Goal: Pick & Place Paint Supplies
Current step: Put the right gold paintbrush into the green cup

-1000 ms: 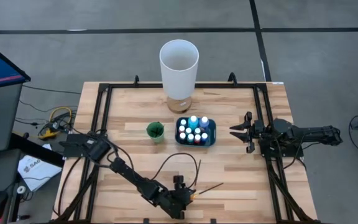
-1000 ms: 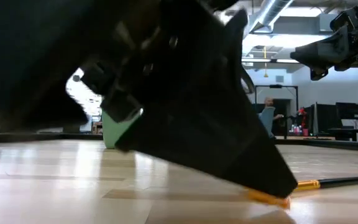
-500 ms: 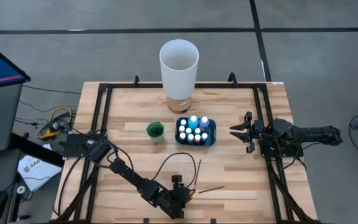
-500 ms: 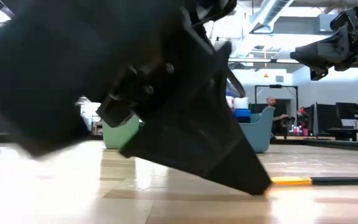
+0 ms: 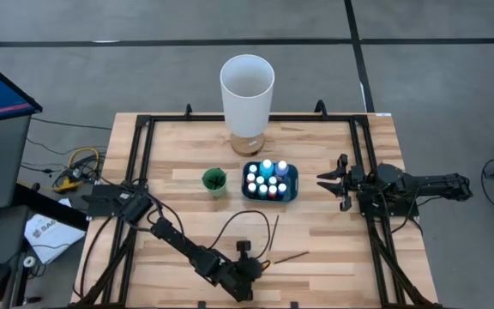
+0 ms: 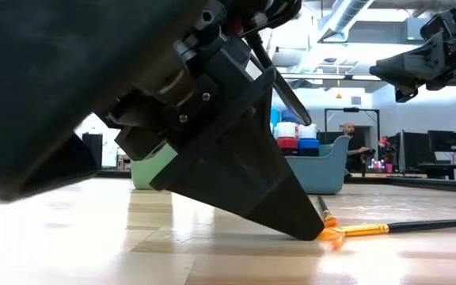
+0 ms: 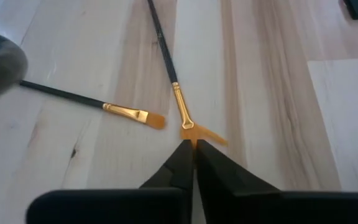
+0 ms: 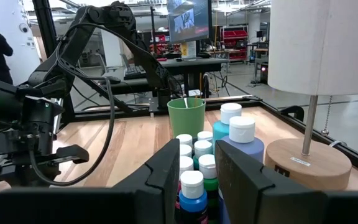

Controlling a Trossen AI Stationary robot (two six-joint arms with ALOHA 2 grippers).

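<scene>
**While pressed to the table: left gripper at the brush tip**

Count, as far as readable:
- Two brushes loose on the table [image 5: 178, 206], both dark-handled with gold ferrules and orange bristles.
- About ten bottles [image 5: 268, 182] with pale caps, packed upright in one blue tray [image 5: 292, 174]; exact number not readable.
- One green cup [image 5: 214, 180], with a thin stick standing in it.
- One tall white lamp [image 5: 247, 86] on a round wooden base.

Left gripper [image 7: 191, 146]:
- Low at the table's near edge, tips down on the wood.
- Fingers closed to a hairline slit.
- First brush [image 7: 166, 62] pointing bristle-end at the tips, its bristles splayed flat right against them.
- Cannot tell whether any bristles are nipped in the slit.
- Handle running straight away from the gripper, flat on the table.

Second brush [image 7: 73, 98]:
- Flat on the table, just beside the first and at an angle to it.
- Bristles near the first brush's ferrule, not touching it.
- Clear of the fingers.

Right gripper [image 5: 324, 182]:
- Held above the table at the right side, aimed at the tray.
- Fingers apart, nothing between them.

Surroundings:
- Tray mid-table, well apart from the brushes.
- Cup just left of the tray.
- Lamp behind both, at the far edge.
</scene>
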